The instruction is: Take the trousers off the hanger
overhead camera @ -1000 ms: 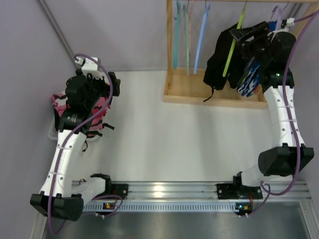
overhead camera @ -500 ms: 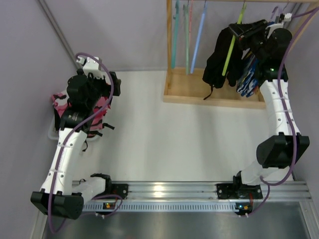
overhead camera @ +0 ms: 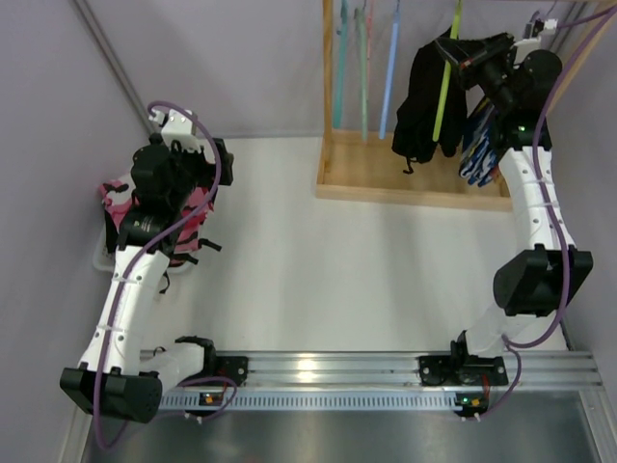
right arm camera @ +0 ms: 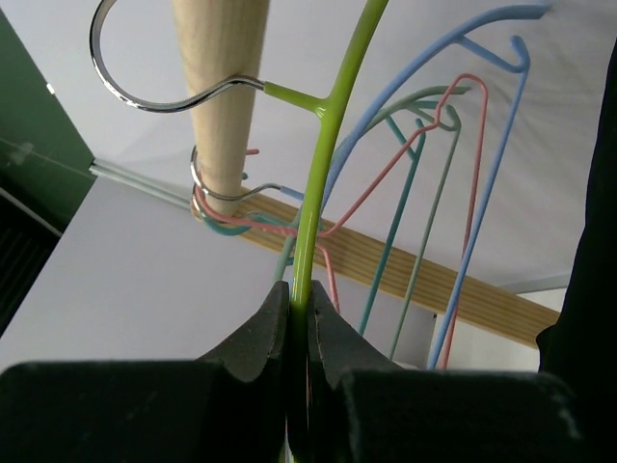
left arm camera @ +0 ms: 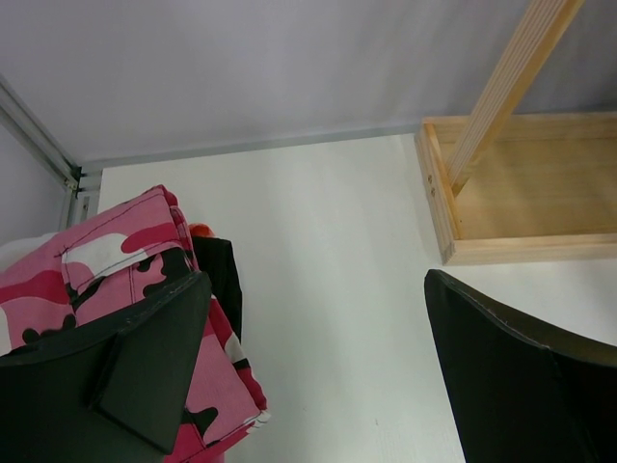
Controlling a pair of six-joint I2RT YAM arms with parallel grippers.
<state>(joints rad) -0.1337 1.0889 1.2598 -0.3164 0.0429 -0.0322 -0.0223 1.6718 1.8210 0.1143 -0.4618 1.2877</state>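
Observation:
The black trousers [overhead camera: 422,96] hang on a lime-green hanger [overhead camera: 445,92] from the wooden rod [right arm camera: 217,96] of the rack. My right gripper [right arm camera: 297,294] is shut on the green hanger's arm [right arm camera: 328,125], just below its hook; in the top view it sits high beside the black trousers [overhead camera: 465,55]. Blue-and-white patterned trousers [overhead camera: 479,145] hang right of them, under my right wrist. Pink-red camouflage trousers [left arm camera: 125,280] lie at the far left under my left arm [overhead camera: 188,214]. My left gripper [left arm camera: 318,386] is open above the white table, holding nothing.
Several empty wire hangers, blue [right arm camera: 482,145], pink [right arm camera: 477,164] and teal [right arm camera: 400,222], hang on the same rod. The rack's wooden base [overhead camera: 415,185] stands at the back right of the table. A white tray [overhead camera: 101,258] lies under the camouflage trousers at the left wall.
My right gripper has closed on the green hanger and moved up and back toward the rod; the black trousers rose with it. The left arm has not moved.

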